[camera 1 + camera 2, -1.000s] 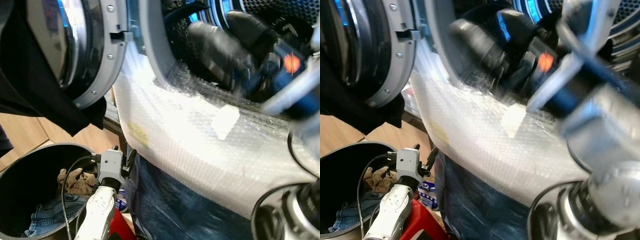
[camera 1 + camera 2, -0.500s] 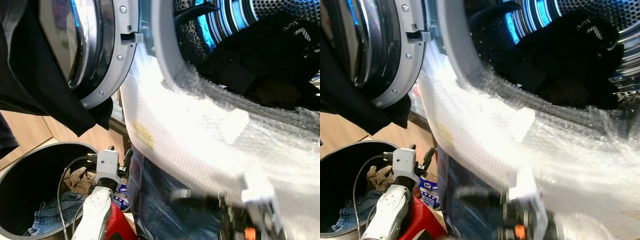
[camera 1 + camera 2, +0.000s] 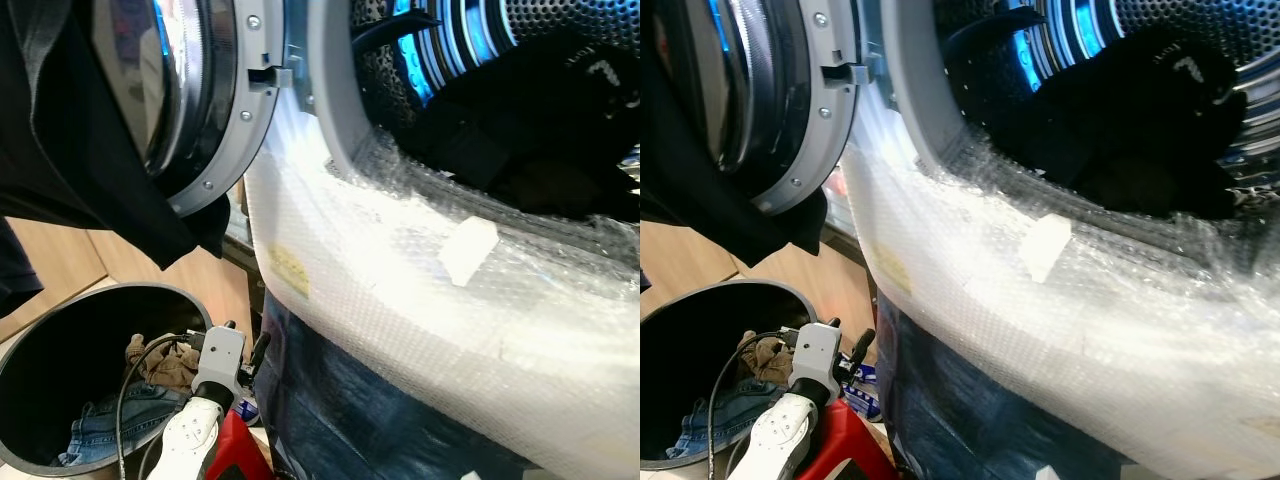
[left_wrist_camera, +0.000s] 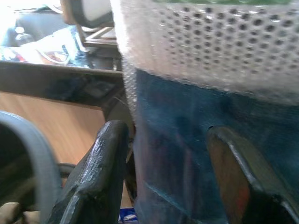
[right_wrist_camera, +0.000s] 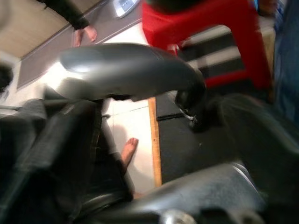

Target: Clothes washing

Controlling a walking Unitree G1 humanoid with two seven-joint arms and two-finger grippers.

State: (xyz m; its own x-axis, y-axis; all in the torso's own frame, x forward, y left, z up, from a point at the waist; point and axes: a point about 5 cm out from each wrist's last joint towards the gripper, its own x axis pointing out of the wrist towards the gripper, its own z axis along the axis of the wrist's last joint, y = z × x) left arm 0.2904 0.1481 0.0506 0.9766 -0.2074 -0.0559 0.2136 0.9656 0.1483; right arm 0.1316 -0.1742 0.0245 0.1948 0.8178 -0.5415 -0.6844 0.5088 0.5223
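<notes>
A front-loading washing machine [image 3: 330, 110] stands with its round door [image 3: 195, 100] swung wide toward 9 o'clock. Bubble wrap [image 3: 420, 290] covers the machine's front below the drum opening. Inside the drum, at about 1 o'clock in the head views, lies a dark garment [image 3: 1130, 120], bunched in a heap with no clear long axis. Another dark cloth [image 3: 90, 190] hangs over the door.

Low at 7 o'clock sits a round black laundry bin [image 3: 40, 340]. In it lie blue jeans [image 3: 110, 425] and a crumpled tan cloth [image 3: 160, 360], the tan piece resting toward the bin's 2 o'clock side, nearest the machine.

The left tool [image 3: 245, 355] hovers just beside the bin's rim, at roughly 3 o'clock from the tan cloth, pointing up toward the machine. In the left wrist view its two fingers [image 4: 93, 172] stand spread apart, gripping nothing, facing the machine's blue lower panel [image 4: 196, 140].

The right tool cannot be made out clearly; the right wrist view is blurred, showing a red stool [image 5: 205, 42], pale floor and a person's bare foot [image 5: 128, 151], so its state cannot be told.

The left arm seems nearer the bin's clothes, which lie below and behind its fingertips.
</notes>
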